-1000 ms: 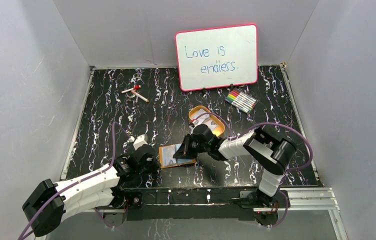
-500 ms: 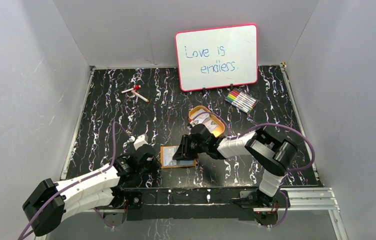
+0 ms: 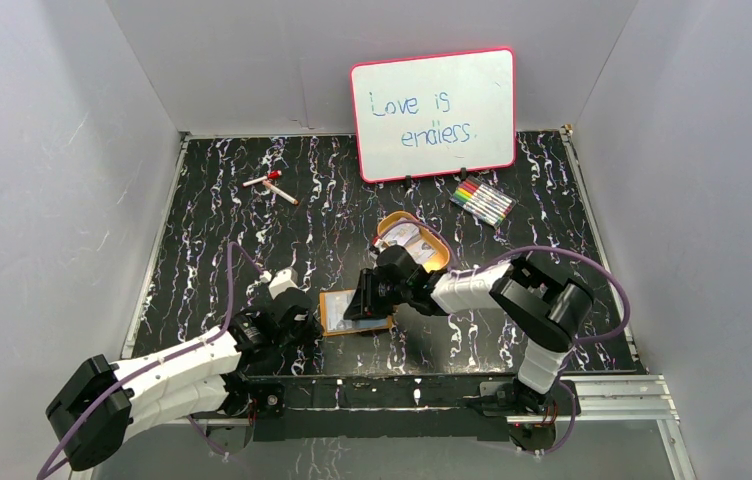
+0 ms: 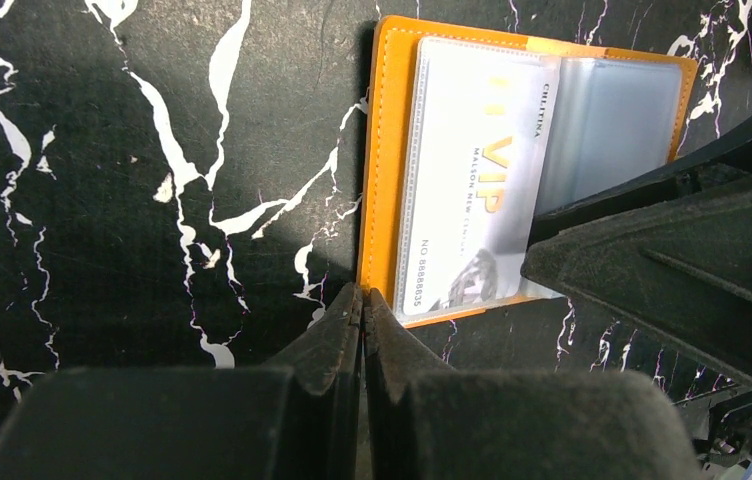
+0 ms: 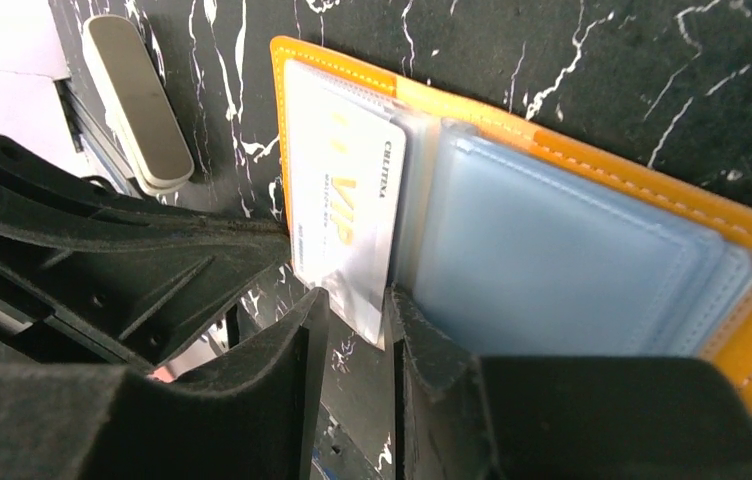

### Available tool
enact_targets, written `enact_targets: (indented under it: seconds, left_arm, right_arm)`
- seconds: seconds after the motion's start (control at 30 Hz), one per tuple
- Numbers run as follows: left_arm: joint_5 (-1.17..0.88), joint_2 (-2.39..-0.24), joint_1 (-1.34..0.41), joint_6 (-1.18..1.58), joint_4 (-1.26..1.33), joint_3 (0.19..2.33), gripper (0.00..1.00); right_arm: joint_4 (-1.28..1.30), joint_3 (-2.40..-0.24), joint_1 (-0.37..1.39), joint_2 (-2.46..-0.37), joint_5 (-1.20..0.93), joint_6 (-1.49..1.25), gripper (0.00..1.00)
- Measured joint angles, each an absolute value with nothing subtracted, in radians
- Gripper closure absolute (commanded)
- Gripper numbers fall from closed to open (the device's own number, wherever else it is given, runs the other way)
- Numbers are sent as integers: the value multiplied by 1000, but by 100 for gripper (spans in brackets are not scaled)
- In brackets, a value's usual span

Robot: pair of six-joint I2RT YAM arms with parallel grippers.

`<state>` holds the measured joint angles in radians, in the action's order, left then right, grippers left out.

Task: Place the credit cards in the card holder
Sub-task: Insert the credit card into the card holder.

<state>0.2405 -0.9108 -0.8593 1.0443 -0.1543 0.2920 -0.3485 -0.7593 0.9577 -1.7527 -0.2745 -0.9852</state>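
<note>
The card holder (image 3: 335, 312) lies open on the table, tan-orange with pale blue pockets (image 5: 562, 250). A pale credit card (image 4: 477, 180) printed "VIP" sits partly in its left pocket; it also shows in the right wrist view (image 5: 347, 200). My left gripper (image 4: 363, 300) is shut, its tips at the holder's orange edge (image 4: 382, 150) near a corner. My right gripper (image 5: 352, 310) stands over the holder with its jaws a narrow gap apart, the card's end between the tips. More pale cards (image 3: 404, 236) lie in the oval tin.
The oval yellow-orange tin tray (image 3: 430, 255) stands just behind the right gripper. A whiteboard (image 3: 433, 113) stands at the back, coloured markers (image 3: 482, 202) in front of it, and a red-capped marker (image 3: 270, 184) lies at the back left. Both grippers (image 3: 302, 322) crowd the holder.
My right gripper has crept a little to the left over the holder. The left arm and the holder have stayed still.
</note>
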Motion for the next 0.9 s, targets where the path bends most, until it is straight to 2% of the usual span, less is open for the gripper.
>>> enact_targets:
  seconds: [0.23, 0.5, 0.73, 0.9]
  left_arm:
    - [259, -879, -859, 1043, -193, 292, 100]
    - [286, -842, -859, 1040, -262, 332, 100]
    - [295, -766, -859, 1028, -313, 426, 84]
    - [262, -782, -859, 994, -235, 459, 86]
  right_arm:
    - [-226, -763, 971, -1649, -214, -939, 56]
    - [-101, -791, 971, -1515, -107, -866, 57]
    - [-52, -746, 946, -1426, -55, -820, 61]
    - [-51, -682, 917, -1425, -61, -812, 60]
